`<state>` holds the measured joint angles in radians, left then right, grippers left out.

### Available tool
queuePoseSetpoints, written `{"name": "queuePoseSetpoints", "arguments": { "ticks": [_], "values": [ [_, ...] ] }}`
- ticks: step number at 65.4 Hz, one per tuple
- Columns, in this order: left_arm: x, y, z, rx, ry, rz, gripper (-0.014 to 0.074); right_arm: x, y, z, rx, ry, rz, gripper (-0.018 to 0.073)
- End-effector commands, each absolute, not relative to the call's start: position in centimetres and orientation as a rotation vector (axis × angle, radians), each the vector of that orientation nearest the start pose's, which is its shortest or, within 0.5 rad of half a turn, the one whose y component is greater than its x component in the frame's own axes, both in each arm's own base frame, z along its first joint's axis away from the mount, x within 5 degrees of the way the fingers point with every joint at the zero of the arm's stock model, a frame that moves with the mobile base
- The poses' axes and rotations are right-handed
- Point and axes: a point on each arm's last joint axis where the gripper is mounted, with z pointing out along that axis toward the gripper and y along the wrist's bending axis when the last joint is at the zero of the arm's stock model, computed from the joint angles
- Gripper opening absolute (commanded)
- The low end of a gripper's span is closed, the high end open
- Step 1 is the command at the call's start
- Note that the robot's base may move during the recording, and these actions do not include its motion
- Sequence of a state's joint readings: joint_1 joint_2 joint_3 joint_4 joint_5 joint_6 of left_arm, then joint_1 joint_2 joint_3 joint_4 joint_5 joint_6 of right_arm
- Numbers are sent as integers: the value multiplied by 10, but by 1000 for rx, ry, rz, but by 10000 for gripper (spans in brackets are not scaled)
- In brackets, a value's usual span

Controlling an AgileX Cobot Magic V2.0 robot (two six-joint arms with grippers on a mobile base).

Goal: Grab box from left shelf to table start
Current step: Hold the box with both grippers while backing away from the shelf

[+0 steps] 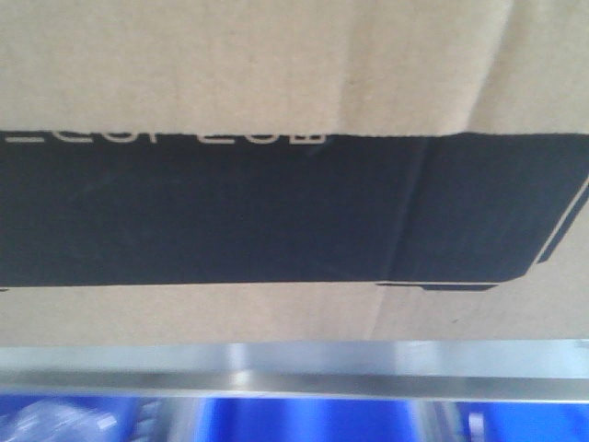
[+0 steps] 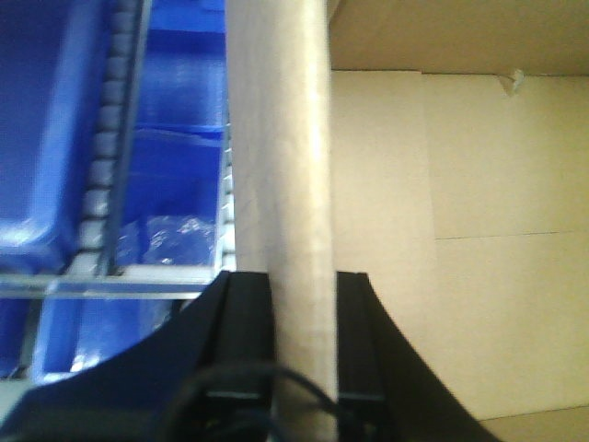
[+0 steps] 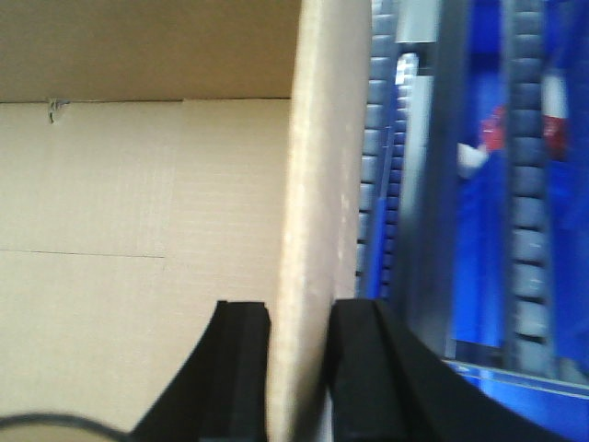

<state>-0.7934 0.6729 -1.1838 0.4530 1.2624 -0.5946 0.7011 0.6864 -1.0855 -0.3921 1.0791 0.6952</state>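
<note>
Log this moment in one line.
box above shelf rail | left pincer shut on box wall | right pincer shut on box wall

We're seeing the box (image 1: 276, 74) filling the upper front view, with the shelf rail (image 1: 294, 368) running across just below it and bins (image 1: 304, 424) lying under the rail. Left wrist view: we're holding a box wall between the fingers of the left gripper (image 2: 302, 290). The box interior is sitting right of that wall, with a roller track (image 2: 103, 147) and bins to its left. Right wrist view: we're holding another wall between the fingers of the right gripper (image 3: 299, 318). The interior is lying to its left, with roller tracks (image 3: 529, 184) running just beside it on the right.
</note>
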Motion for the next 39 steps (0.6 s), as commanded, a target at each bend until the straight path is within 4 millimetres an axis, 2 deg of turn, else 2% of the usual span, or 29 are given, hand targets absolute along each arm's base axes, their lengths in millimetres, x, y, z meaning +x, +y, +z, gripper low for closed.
{"name": "queuePoseSetpoints", "arguments": {
  "ticks": [1, 39],
  "values": [
    [65, -12, 456, 144, 2046, -300, -97, 91, 27, 441, -27, 1960, 298, 58],
    [65, -12, 456, 144, 2046, -300, -97, 91, 27, 441, -27, 1960, 298, 58]
  ]
}}
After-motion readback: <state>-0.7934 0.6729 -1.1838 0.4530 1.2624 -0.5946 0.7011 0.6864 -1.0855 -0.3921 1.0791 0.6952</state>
